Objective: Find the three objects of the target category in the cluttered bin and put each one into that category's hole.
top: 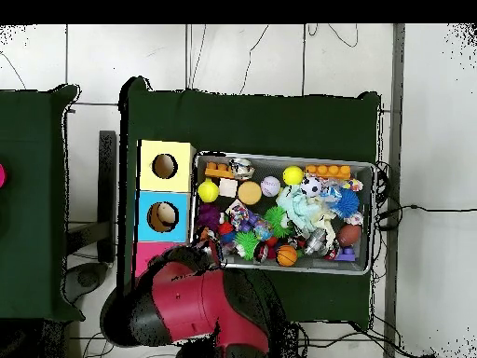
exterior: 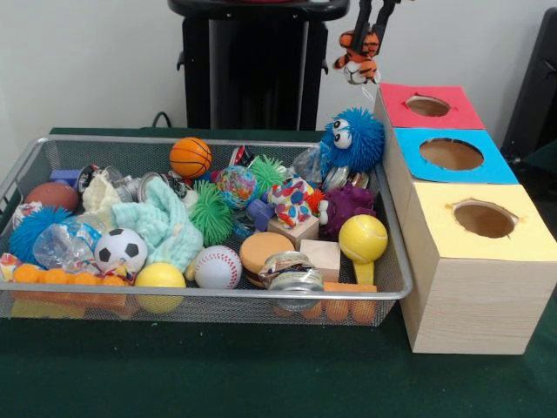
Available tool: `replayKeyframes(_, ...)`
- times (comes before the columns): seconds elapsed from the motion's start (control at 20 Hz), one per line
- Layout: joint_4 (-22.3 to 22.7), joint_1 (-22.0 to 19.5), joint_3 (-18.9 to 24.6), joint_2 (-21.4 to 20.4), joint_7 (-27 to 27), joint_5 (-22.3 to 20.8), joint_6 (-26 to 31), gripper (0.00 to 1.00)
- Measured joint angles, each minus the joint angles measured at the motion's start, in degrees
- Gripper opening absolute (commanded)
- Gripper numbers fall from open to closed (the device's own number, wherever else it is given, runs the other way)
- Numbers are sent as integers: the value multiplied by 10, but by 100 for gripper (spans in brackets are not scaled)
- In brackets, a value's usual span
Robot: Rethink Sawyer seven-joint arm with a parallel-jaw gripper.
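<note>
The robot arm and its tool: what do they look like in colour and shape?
From above, the arm is a bulky, rounded body with a glossy red shell and black sections at its joints. In the front view, the tool shows as thin black fingers coming down from the top edge. I can see no markings or cables on it.

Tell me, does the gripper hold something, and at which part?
Yes. The gripper holds the striped tiger plush by its upper end; it hangs beside the red hole.
</note>
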Motion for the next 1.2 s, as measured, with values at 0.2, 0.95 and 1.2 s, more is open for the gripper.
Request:
replayKeyframes(0.2, 1, 37, -32, 10, 38, 12, 0, 0)
replayKeyframes(0.95, 0, 136, -101, 65, 150, 49, 0, 0)
replayKeyframes(1.2, -4, 158, -113, 88, 164, 63, 0, 0)
